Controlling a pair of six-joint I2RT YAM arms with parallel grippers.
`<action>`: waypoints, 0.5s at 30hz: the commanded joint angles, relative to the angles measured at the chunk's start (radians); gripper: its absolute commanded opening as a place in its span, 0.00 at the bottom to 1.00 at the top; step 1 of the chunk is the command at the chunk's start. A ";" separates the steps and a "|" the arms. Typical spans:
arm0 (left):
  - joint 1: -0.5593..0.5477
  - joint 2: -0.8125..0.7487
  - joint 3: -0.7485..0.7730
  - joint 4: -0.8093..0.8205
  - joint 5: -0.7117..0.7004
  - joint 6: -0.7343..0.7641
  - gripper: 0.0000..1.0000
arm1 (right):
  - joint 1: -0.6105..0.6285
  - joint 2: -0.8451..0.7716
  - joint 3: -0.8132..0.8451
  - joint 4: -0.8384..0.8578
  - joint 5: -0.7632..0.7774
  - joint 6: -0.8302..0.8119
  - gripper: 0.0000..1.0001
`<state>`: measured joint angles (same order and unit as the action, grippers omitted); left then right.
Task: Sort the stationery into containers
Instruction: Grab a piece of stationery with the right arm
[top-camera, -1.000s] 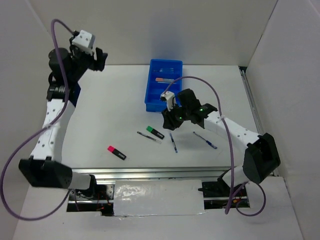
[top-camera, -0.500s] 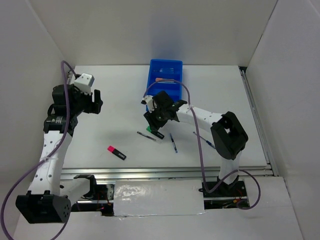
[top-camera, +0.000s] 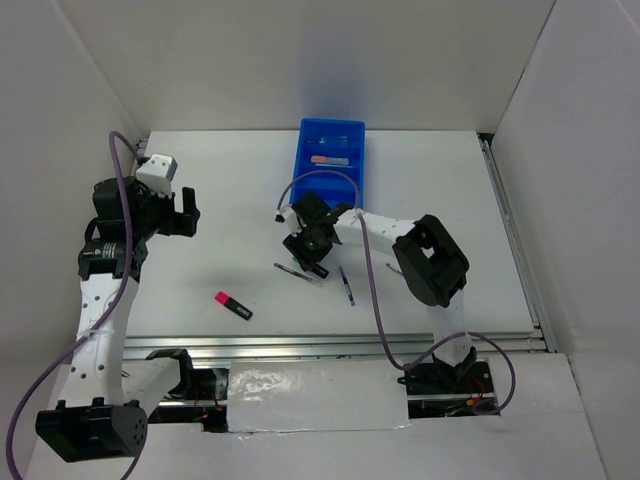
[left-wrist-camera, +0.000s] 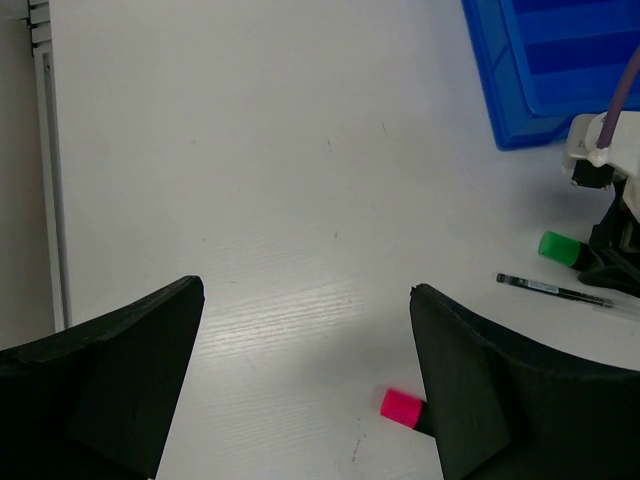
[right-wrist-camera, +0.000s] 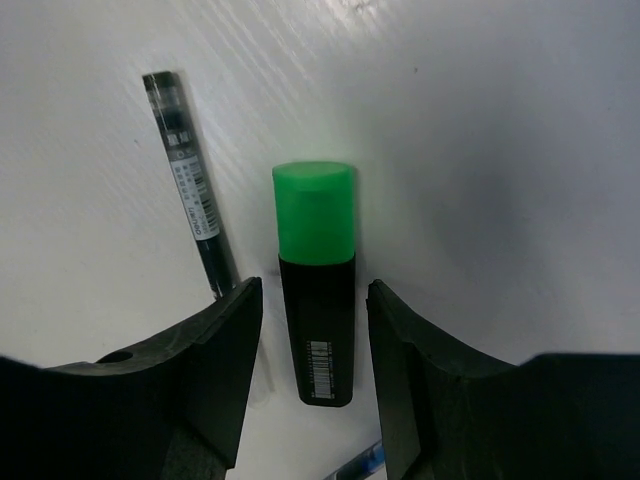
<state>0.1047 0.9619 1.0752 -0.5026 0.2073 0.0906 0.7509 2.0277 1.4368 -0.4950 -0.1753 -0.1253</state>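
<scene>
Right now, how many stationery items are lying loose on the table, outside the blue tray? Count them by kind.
Highlighters: 2, the pink highlighter and the green highlighter
Pens: 3, the dark pen and two blue pens
Total: 5 in view; the right arm could be covering more.

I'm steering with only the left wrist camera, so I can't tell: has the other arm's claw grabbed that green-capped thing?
Observer: Not yet. The right wrist view shows the right gripper straddling the green highlighter, jaws open, a gap on each side.
Operator: Is anything inside the blue box?
Observer: Yes. From the top, an orange marker lies in the far half of the blue tray.
Operator: Any other pens out there?
Observer: Two blue pens lie on the table, to the right of the dark pen.
</scene>
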 joint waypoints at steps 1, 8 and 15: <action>0.009 -0.029 -0.006 0.001 0.027 -0.032 0.97 | 0.013 0.026 0.063 -0.051 0.042 -0.027 0.53; 0.013 -0.061 -0.043 0.025 0.027 -0.035 0.97 | 0.013 0.059 0.096 -0.099 0.108 -0.073 0.36; 0.015 -0.066 -0.081 0.074 0.061 -0.028 0.95 | 0.011 -0.153 0.199 -0.209 0.056 -0.220 0.19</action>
<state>0.1146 0.9051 0.9989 -0.4953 0.2317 0.0734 0.7509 2.0403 1.5154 -0.6323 -0.1078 -0.2516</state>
